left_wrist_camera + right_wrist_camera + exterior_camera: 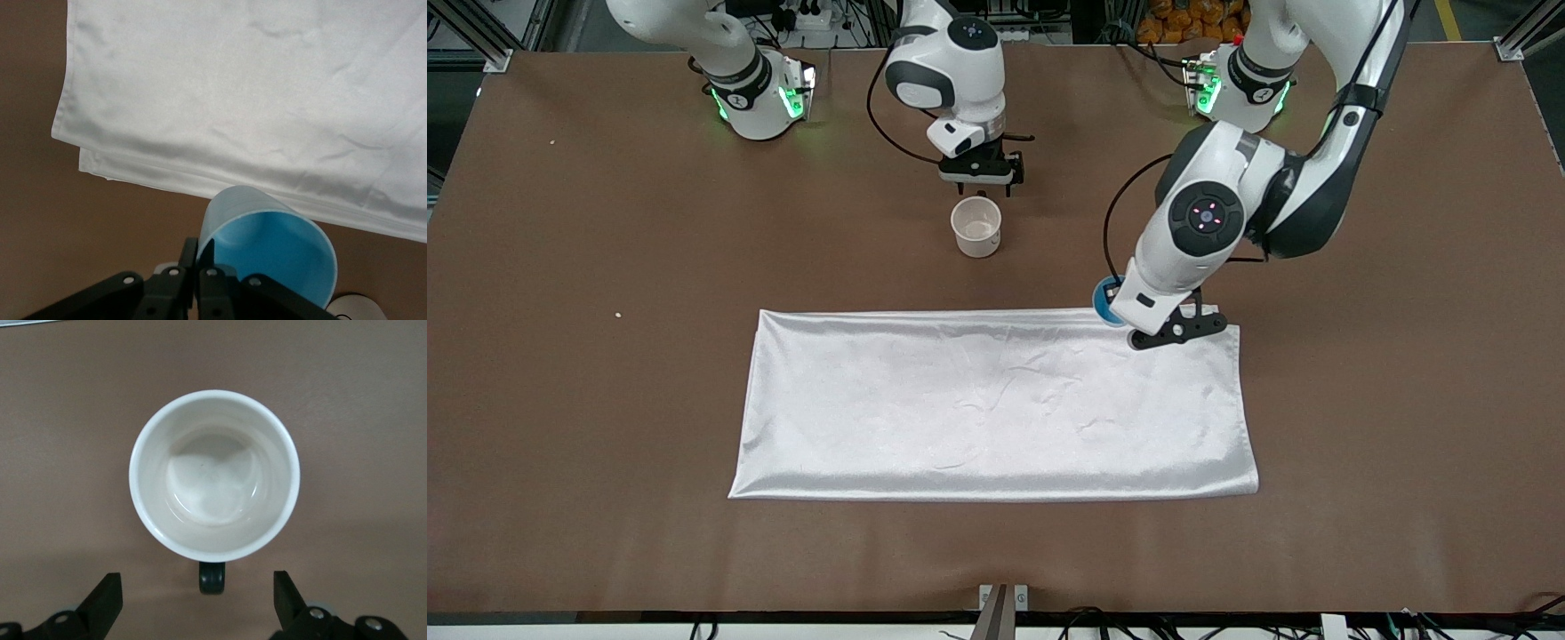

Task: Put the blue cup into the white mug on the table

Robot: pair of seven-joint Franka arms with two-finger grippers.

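Front view: left claw [1138,331] grips blue cup [1106,302]; right claw [197,599] spread by white mug [214,475].

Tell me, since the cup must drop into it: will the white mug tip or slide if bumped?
The white mug stands upright on the bare table, wide for its height, so it probably resists tipping. It looks glazed and rigid, likely heavy enough to stay put under a light touch, though a sideways knock might slide it. Its black handle would stop it rolling.
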